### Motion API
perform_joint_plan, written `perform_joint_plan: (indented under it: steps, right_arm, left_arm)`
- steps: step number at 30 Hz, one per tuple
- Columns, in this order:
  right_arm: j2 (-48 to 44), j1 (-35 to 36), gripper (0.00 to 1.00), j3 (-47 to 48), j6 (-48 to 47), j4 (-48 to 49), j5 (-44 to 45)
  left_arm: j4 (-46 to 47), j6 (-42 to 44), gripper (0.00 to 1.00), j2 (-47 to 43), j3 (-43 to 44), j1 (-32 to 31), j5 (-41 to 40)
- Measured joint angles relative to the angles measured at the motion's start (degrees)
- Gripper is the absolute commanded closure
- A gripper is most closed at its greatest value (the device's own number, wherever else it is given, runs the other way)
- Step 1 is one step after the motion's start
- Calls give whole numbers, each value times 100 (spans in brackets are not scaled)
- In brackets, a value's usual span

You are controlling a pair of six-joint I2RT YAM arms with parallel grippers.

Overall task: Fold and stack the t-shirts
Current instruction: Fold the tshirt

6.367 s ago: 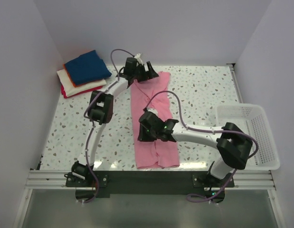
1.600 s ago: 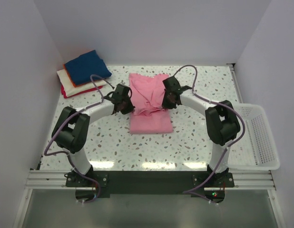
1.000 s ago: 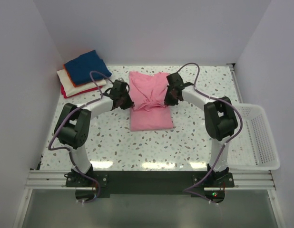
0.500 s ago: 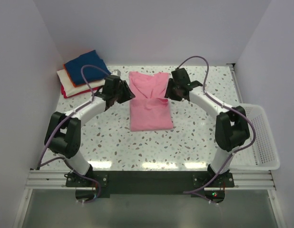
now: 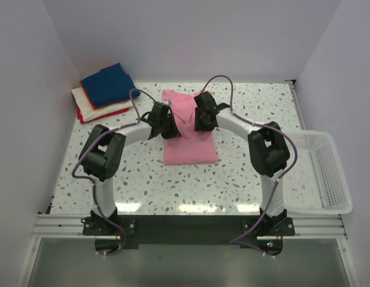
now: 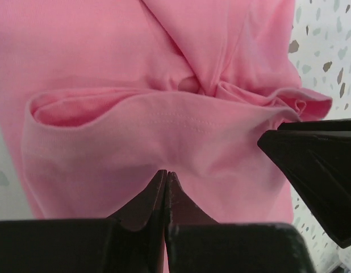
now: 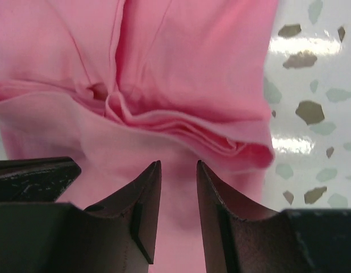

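Observation:
The pink t-shirt (image 5: 191, 149) lies folded into a rectangle at the table's middle, with a bunched ridge of layers across its far half. My left gripper (image 5: 171, 129) hovers over the shirt's left side. In the left wrist view its jaws (image 6: 166, 173) are shut tip to tip above the pink cloth (image 6: 136, 68), with no cloth between them. My right gripper (image 5: 202, 122) is over the shirt's right side, close to the left one. Its jaws (image 7: 178, 165) stand open just above the crumpled fold (image 7: 209, 142), holding nothing. A stack of folded t-shirts (image 5: 107, 86), navy on top, sits at the far left.
A white mesh basket (image 5: 320, 173) stands at the table's right edge. The right gripper's finger (image 6: 317, 170) shows in the left wrist view, and the left gripper's finger (image 7: 33, 173) in the right wrist view, so the two are nearly touching. Walls close in the back and sides.
Both grippers have moved from the shirt's far end and near half to meet over its middle. The left jaws have gone from open to shut. The shirt's far half now looks bunched.

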Motion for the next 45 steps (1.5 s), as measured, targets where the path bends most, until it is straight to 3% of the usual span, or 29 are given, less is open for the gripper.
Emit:
perform_joint_plan:
  steps: [11,23,26,31,37,39,41,45]
  right_arm:
    - [1224,-468,65,1202,-103,-122,-11]
    - [1178,-752,62,1145,-103,31,-597]
    - [868,-822,61,833,-103,79,-662]
    - [103,-903,61,518,-103,70,-592]
    - [-758,-872,61,105,-96,129,-354]
    - [-955,-752,61,-227,-96,138,-142]
    - [-1027,-577,61,-522,-96,146,44]
    - [-964,-160,60,-1064,-87,96,304]
  left_arm:
    - [122,42,98,632,448,732,120]
    - [223,57,100,680,428,793,256]
    - [151,162,95,610,428,802,251]
    - [-35,348,72,225,428,822,297]
    - [50,334,66,-343,398,540,361]
    - [186,319,59,-472,264,295,345]
    - [354,273,52,-542,70,37,341]
    - [678,136,50,-544,-411,-398,380]
